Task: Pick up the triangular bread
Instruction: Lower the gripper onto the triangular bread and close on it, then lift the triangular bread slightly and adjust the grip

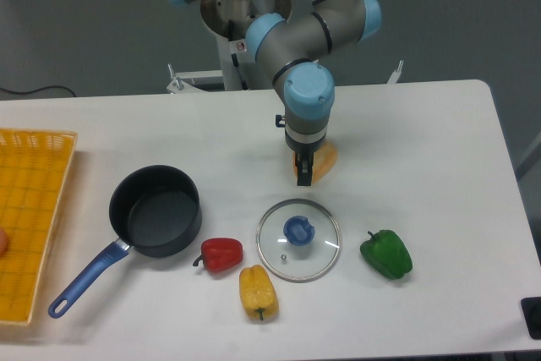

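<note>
The bread [325, 158] is found on the table [439, 141], behind the lid [298, 239], largely hidden by the gripper [303, 173] lowered over it. Whether the jaws are spread or pressed onto it cannot be told. A centred, squared grip across the wedge is advised before any lift. Its pointing and long axis cannot be judged while so much is covered.
</note>
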Robot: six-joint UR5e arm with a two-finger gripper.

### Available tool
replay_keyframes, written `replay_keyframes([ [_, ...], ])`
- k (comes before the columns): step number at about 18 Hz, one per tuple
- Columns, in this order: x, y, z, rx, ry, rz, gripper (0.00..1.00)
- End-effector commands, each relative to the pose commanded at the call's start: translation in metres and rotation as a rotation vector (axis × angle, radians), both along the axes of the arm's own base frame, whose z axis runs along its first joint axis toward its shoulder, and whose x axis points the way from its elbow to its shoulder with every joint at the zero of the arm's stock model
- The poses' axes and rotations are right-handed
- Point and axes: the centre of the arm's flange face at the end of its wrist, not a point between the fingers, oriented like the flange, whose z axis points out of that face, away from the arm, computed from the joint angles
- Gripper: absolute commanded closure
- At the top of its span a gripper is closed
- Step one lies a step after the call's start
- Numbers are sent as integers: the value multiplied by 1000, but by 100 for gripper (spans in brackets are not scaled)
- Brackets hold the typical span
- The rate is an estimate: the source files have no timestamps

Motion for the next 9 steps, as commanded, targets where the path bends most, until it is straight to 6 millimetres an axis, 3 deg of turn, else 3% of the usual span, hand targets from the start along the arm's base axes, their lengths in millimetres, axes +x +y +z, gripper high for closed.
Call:
replay_keyframes([
  [9, -5, -8, 0, 2, -3, -9, 0],
])
